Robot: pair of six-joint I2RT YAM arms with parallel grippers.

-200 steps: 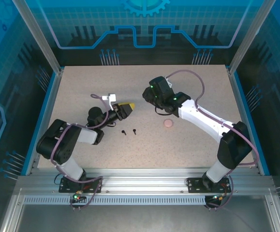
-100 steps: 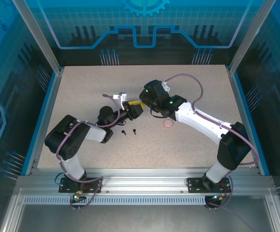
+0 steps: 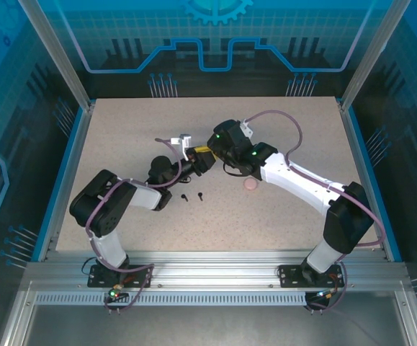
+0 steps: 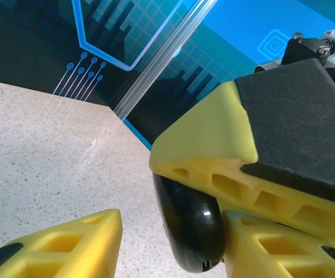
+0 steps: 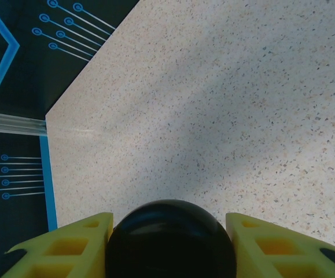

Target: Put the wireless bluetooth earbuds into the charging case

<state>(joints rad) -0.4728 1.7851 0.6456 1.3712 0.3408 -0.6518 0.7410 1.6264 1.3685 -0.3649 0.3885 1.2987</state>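
Right gripper [image 5: 168, 223]: jaws clamped on black case [image 5: 170, 249]. Left gripper [image 4: 173, 226]: jaws part open around it, one finger clear.

Speckled beige stone-look bench [image 3: 122, 130]. Blue circuit-printed wall panels [image 3: 280, 29] around it. Silver aluminium frame rail [image 3: 215, 277] at near edge.

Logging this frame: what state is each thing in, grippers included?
right gripper: shut on the black case.
black case: held between the right gripper's fingers; lid looks closed.
left gripper: open, its fingers around the black case, one finger clear of it.
black earbuds: two, lying loose on the table, in no case.
pink case: lying on the table, apart from both grippers; too small to tell whether its lid is open or closed.
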